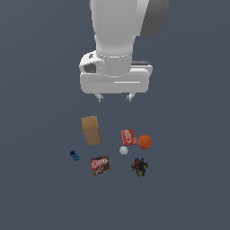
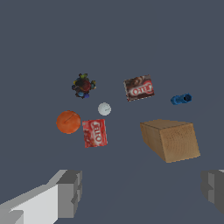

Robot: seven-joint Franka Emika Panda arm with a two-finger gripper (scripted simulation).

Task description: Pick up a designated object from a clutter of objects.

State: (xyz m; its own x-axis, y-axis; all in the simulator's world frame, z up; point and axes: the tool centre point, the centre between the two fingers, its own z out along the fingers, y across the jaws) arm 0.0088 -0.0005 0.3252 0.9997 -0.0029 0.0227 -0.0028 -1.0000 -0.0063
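The plain tan-brown box (image 1: 91, 130) stands upright on the dark floor, the largest item of the group; it also shows in the wrist view (image 2: 171, 139). My gripper (image 1: 114, 97) hangs open and empty well above the clutter, its fingertips (image 1: 99, 97) apart. In the wrist view the two grey fingers (image 2: 70, 192) frame the floor near the box, with nothing between them. The clutter spreads around the box: a red packet (image 1: 129, 137), an orange ball (image 1: 145, 142), a white ball (image 1: 123, 150), a blue toy (image 1: 74, 155), a dark red-brown box (image 1: 100, 165) and a dark multicoloured lump (image 1: 139, 166).
The blue toy and dark red-brown box lie closest to the tan box, with a gap between. The red packet and white ball lie farther from it. The orange ball (image 2: 68, 122) and lump (image 2: 83, 85) sit farther off.
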